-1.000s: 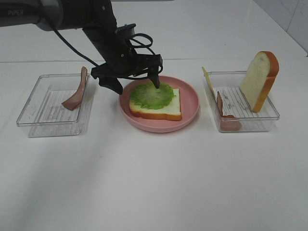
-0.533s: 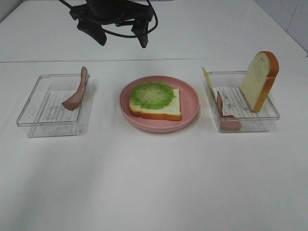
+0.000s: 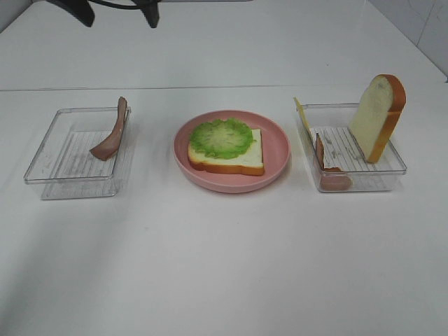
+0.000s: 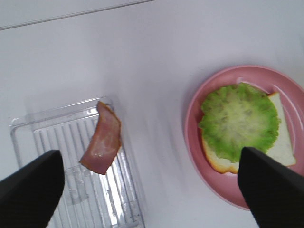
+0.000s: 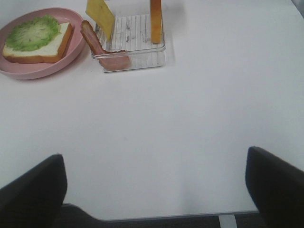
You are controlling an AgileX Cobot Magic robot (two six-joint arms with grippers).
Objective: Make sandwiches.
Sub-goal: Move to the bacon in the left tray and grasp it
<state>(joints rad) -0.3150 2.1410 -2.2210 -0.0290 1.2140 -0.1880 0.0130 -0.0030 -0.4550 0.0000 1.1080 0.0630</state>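
From the high camera I saw the left gripper (image 3: 117,15) at the upper left edge of the frame, raised well above the table (image 3: 224,266). Only its 2 dark fingertips were showing. On its wrist camera the 2 fingers (image 4: 28,194) stood wide apart with nothing between them, so it was open and empty. The right gripper (image 5: 152,190) was outside the high view. Its own wrist camera showed both fingers spread wide over bare table, gripping nothing.

The sandwich in progress sat in the middle of the frame on a pink plate (image 3: 276,150). It was 1 bread slice (image 3: 245,162) lying flat, with a ruffled green lettuce leaf (image 3: 222,138) resting on top and covering its left part.

At the left of the frame a clear left tray (image 3: 49,157) held 1 bacon strip (image 3: 112,136), tilted up against its right wall.

At the right of the frame the right tray (image 3: 392,161) held 3 pieces. A 2nd bread slice (image 3: 378,115) stood upright toward its far right side. A thin yellow cheese slice (image 3: 302,115) leaned on its left wall. A 2nd bacon strip (image 3: 329,178) lay at its near left corner, and I could not tell whether that strip hung over the rim.

Both trays sat apart from the plate, 1 on each side.
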